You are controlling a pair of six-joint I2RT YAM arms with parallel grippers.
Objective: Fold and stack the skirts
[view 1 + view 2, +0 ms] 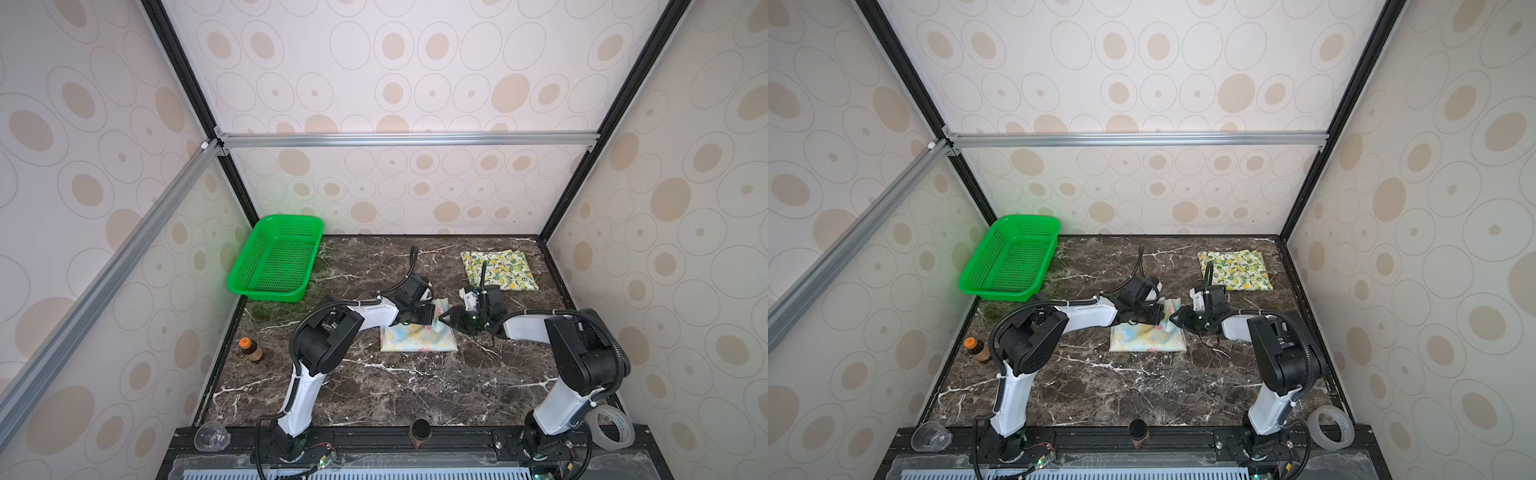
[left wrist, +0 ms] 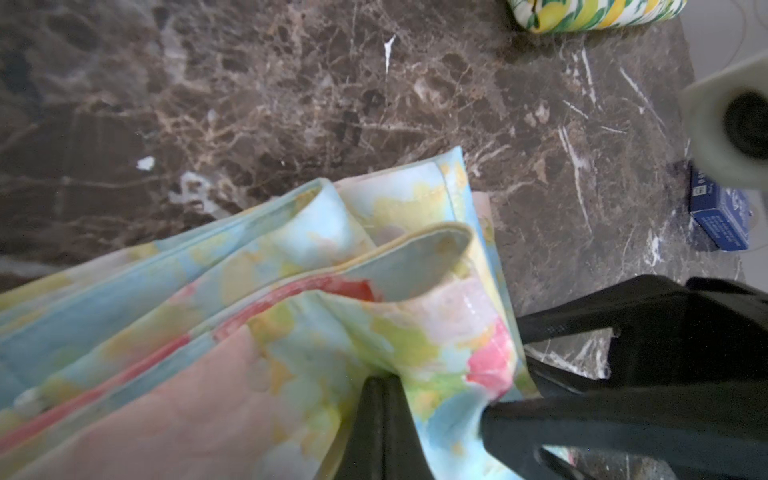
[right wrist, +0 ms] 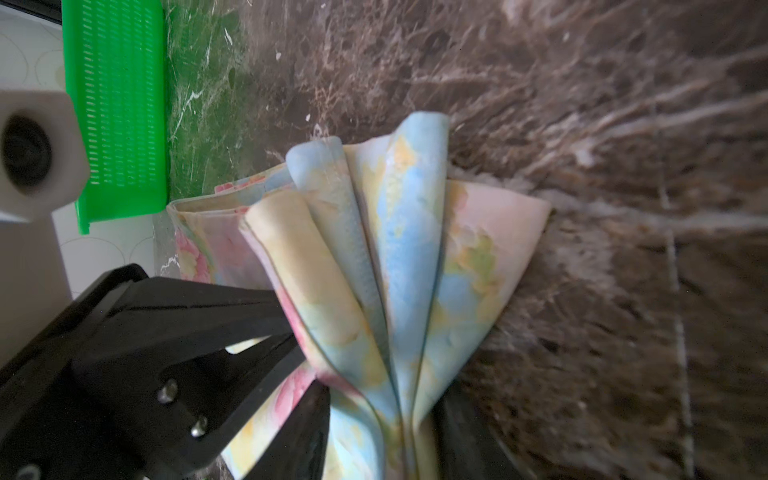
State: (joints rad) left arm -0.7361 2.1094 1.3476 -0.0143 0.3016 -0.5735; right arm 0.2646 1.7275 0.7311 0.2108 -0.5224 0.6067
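Tape roll (image 1: 627, 432) sat at the front rail, nearest the lens. Pastel skirt (image 1: 415, 338) lay folded at the middle of the marble table (image 1: 374, 395), with its far right corner raised and bunched. Left gripper (image 1: 430, 314) was clamped tight on that corner. Right gripper (image 1: 446, 316) met it tip to tip, and the wrist view showed its fingers pinching the gathered pleats. Lemon skirt (image 1: 500, 270) lay folded flat at the far right, well apart. Green basket (image 1: 291, 218) stood far left.

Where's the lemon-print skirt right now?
In both top views the lemon skirt lies folded at the far right of the table, just beyond the right gripper, apart from the pastel skirt.
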